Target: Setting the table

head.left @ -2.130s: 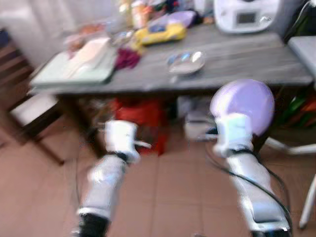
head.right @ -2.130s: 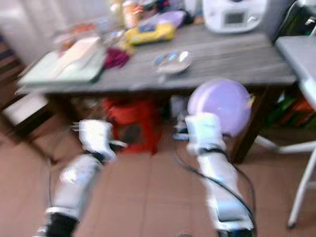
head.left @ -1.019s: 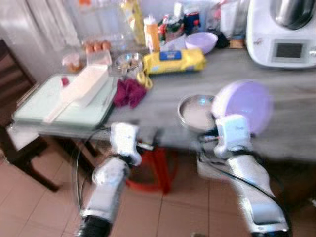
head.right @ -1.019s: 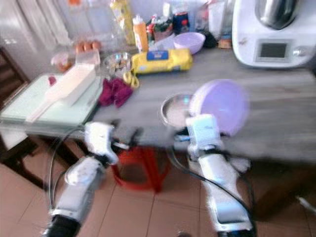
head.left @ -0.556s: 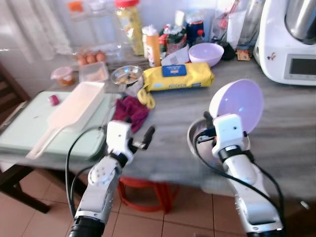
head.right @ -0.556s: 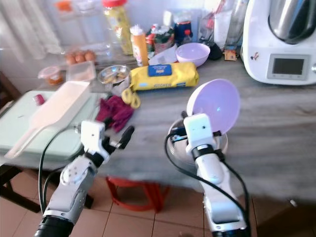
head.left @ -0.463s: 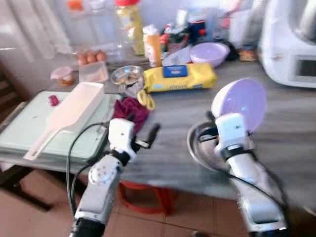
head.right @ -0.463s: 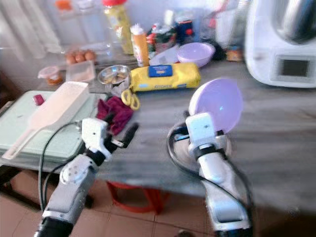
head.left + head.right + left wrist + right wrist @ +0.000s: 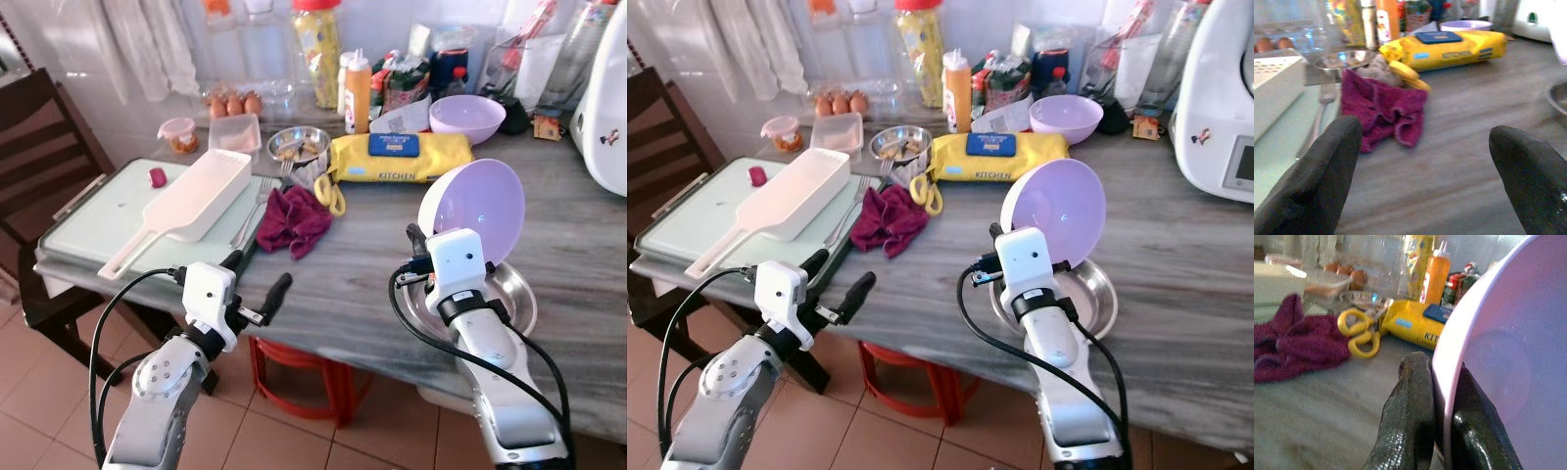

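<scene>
My right gripper (image 9: 1442,382) is shut on the rim of a lilac bowl (image 9: 475,211). It holds the bowl tilted on edge above a shallow steel dish (image 9: 514,304) on the grey table (image 9: 362,284). My left gripper (image 9: 257,276) is open and empty. It hovers at the table's front edge, pointing toward a maroon cloth (image 9: 1383,110). A second lilac bowl (image 9: 467,113) stands at the back of the table.
A yellow wipes pack (image 9: 402,155), yellow scissors (image 9: 328,191), a small steel bowl (image 9: 299,144), bottles and eggs (image 9: 235,101) crowd the back. A white handled tray (image 9: 191,201) lies on a green board (image 9: 88,230). A white appliance (image 9: 1225,108) stands far right. A red stool (image 9: 304,367) sits underneath.
The whole picture has shifted and sharpened as the camera came up to the table. The right gripper still holds the lilac bowl, and the left gripper stays open.
</scene>
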`<state>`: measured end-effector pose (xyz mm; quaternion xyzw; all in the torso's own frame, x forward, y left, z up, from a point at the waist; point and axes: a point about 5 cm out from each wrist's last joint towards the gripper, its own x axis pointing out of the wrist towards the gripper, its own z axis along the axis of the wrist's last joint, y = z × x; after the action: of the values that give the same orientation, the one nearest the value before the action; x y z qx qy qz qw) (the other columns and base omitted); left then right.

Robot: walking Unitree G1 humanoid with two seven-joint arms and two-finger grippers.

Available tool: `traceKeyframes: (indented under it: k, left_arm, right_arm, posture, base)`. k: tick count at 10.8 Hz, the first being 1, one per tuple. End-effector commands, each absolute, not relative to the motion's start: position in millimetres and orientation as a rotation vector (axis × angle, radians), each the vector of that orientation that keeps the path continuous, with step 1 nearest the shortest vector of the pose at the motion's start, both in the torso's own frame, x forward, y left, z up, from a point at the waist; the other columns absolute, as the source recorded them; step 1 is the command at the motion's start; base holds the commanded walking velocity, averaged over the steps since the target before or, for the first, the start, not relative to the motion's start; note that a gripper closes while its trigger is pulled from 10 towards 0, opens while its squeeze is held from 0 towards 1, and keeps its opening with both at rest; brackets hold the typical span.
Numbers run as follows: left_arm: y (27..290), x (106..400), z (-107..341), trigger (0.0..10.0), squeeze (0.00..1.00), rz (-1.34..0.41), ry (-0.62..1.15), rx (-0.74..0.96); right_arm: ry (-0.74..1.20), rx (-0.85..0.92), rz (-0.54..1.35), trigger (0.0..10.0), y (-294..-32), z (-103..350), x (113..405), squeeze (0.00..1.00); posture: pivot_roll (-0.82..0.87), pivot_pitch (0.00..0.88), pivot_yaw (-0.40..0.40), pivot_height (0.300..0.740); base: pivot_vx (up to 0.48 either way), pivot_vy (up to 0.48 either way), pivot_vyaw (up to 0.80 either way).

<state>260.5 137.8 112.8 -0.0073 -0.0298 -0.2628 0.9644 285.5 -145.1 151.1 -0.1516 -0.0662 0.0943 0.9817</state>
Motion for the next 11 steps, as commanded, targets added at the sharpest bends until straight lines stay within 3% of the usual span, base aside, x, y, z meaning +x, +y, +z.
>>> traceKeyframes:
  k: [1, 4, 7, 11]
  left_arm:
    - [137.7, 255.1, 111.5, 10.0, 0.0, -0.572, -0.038, -0.007]
    - [137.0, 241.1, 107.3, 10.0, 0.0, -0.679, 0.0, 0.011]
    - [137.2, 236.6, 101.0, 10.0, 0.0, -0.673, 0.016, -0.005]
    - [133.6, 234.3, 94.1, 10.0, 0.0, -0.69, 0.024, -0.038]
  right_arm:
    - [-0.156, -0.334, 0.227, 10.0, -143.9, 158.0, 287.1, 0.0]
    - [-0.131, -0.432, 0.458, 10.0, -134.7, 162.2, 297.3, 0.0]
    - [-0.109, -0.466, 0.666, 10.0, -118.4, 165.8, 303.0, 0.0]
    - [-0.011, -0.497, 0.822, 10.0, -106.0, 153.6, 294.7, 0.0]
  posture:
    - [-0.09, 0.104, 0.094, 0.74]
    - [-0.1, 0.123, 0.084, 0.74]
    - [-0.09, 0.134, 0.063, 0.74]
    - [-0.08, 0.134, 0.055, 0.74]
  base:
    - [0.0, 0.0, 0.0]
    - [0.0, 0.0, 0.0]
    - [0.0, 0.0, 0.0]
    - [0.0, 0.0, 0.0]
